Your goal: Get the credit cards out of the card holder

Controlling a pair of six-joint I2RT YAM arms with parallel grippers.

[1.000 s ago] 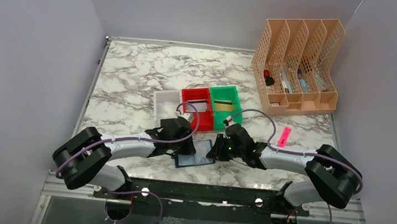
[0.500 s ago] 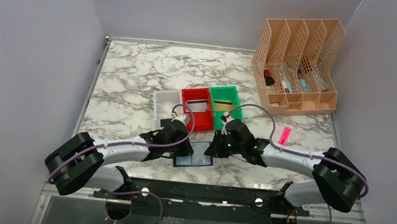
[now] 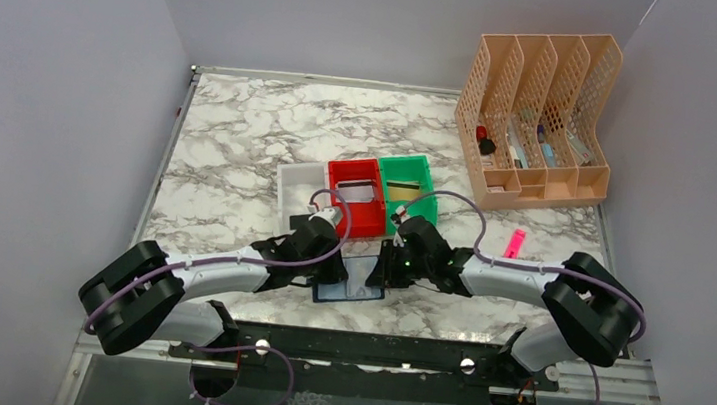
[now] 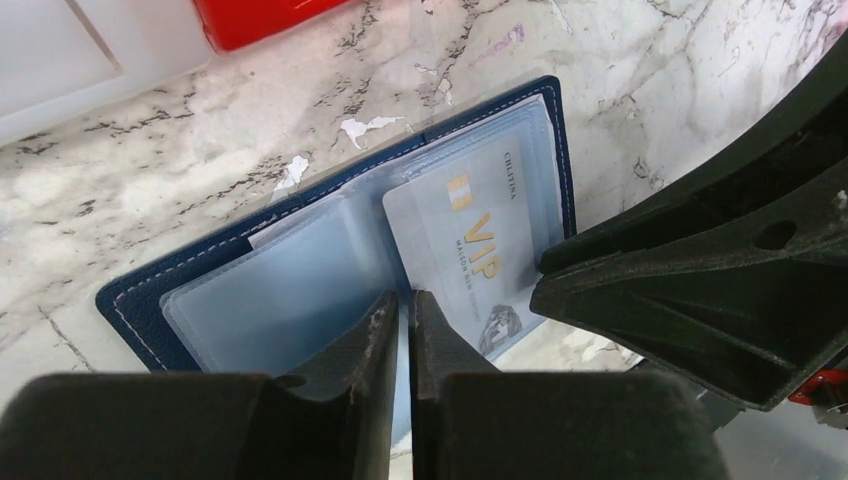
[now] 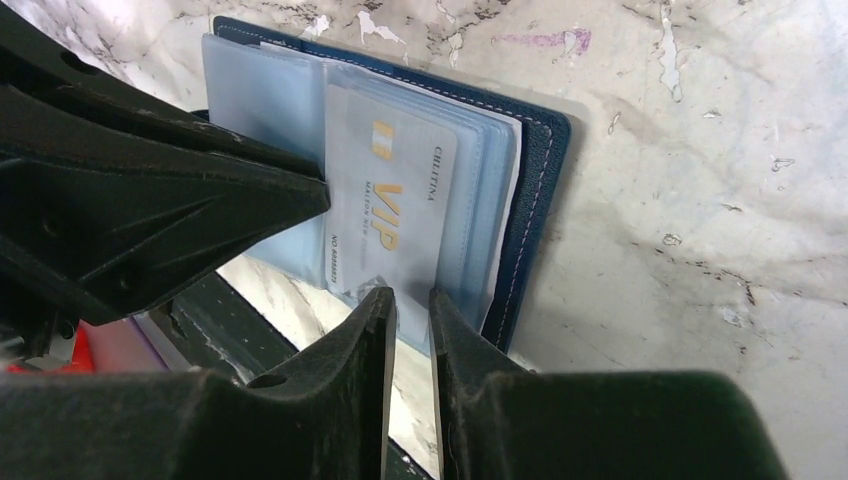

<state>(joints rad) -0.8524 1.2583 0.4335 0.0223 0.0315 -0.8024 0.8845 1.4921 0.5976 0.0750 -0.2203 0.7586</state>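
The card holder (image 3: 351, 286) lies open and flat on the marble near the front edge, its navy rim (image 4: 130, 300) framing pale-blue sleeves. A silvery-grey credit card (image 4: 480, 240) printed VIP sits in the top right-hand sleeve (image 5: 385, 210). My left gripper (image 3: 332, 271) is shut, its tips (image 4: 402, 297) on the sleeves at the fold. My right gripper (image 3: 379, 270) stands open by a narrow slit (image 5: 412, 295) at the near edge of the VIP card's sleeve. I cannot tell whether that edge lies between the fingers. Another grey card (image 3: 360, 193) lies in the red bin, a tan-gold one (image 3: 404, 189) in the green bin.
White (image 3: 297, 191), red (image 3: 346, 169) and green (image 3: 421, 164) bins stand in a row just behind the card holder. A pink stick (image 3: 513, 244) lies to the right. A peach file rack (image 3: 539, 121) stands at the back right. Walls enclose the table.
My left gripper has barely moved at the card holder's fold. My right gripper has barely moved at the card holder's right edge. The card holder has stayed where it was.
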